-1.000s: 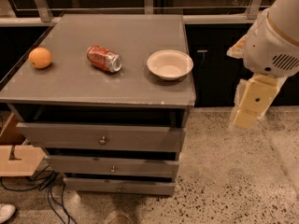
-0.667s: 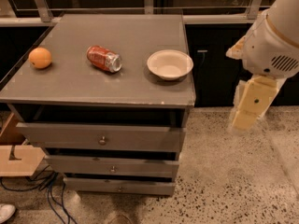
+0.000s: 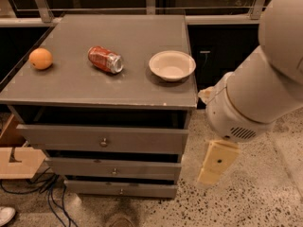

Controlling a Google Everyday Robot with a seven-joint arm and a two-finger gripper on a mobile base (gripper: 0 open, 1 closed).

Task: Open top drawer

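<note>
The top drawer point(image 3: 142, 140) is the widest grey front of the cabinet, just under the tabletop, with a small round metal knob point(image 3: 104, 142) at its centre. A dark gap shows between its upper edge and the tabletop. Two narrower drawers point(image 3: 113, 170) sit below it. My gripper point(image 3: 217, 163) is a cream-coloured piece hanging from the large white arm point(image 3: 255, 98). It hangs to the right of the cabinet above tabletop height, apart from it and well right of the knob.
On the grey tabletop point(image 3: 128, 86) lie an orange point(image 3: 40, 59) at the left, a red soda can point(image 3: 105, 59) on its side and a white bowl point(image 3: 172, 65) near the right edge. Cables point(image 3: 42, 193) and a wooden piece point(image 3: 19, 162) lie on the floor at the left. Speckled floor lies at the right.
The arm has swung down and to the left, closer to the cabinet, and looms larger. The gripper has dropped a little, still above tabletop height. The drawers and tabletop objects have not moved.
</note>
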